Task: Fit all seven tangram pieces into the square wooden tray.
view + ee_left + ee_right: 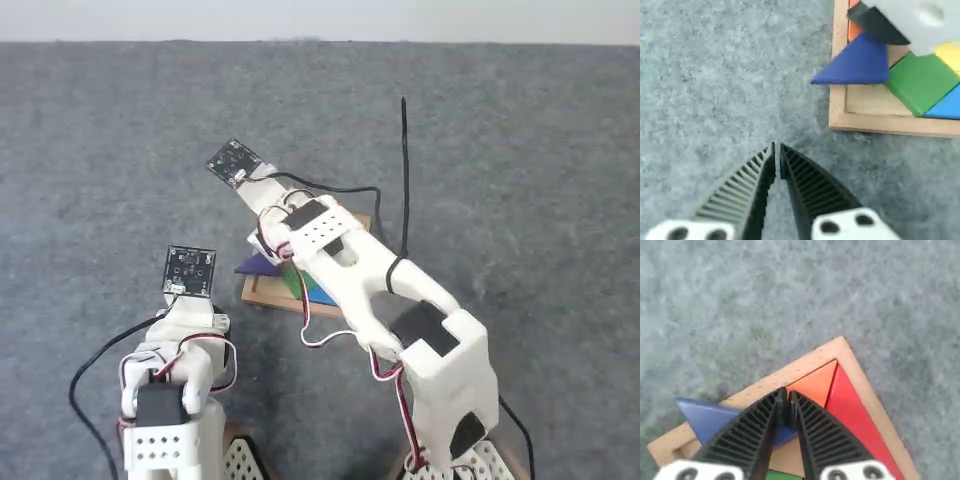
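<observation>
Noting square wooden tray (262, 290) just left of frame centre in the high view, on grey carpet (500, 150), largely covered by the right arm (370, 270). Right gripper (786, 395) over one tray corner, fingers pressed together, nothing between them. Tips at the edge of the dark blue triangle (705, 415), beside the orange piece (815, 382); contact not resolvable. Red triangle (850, 410) flat in the tray, touching the orange piece, along the rim. Dark blue triangle not seated: lying across the rim, one point overhanging the carpet. Green piece (920, 80), light blue piece (947, 105) and yellow piece (950, 50) inside the tray, edge to edge. Left arm (170, 400) at lower left of the high view. Left gripper (776, 147) over carpet, near the tray but apart from it, fingers closed together, holding nothing.
</observation>
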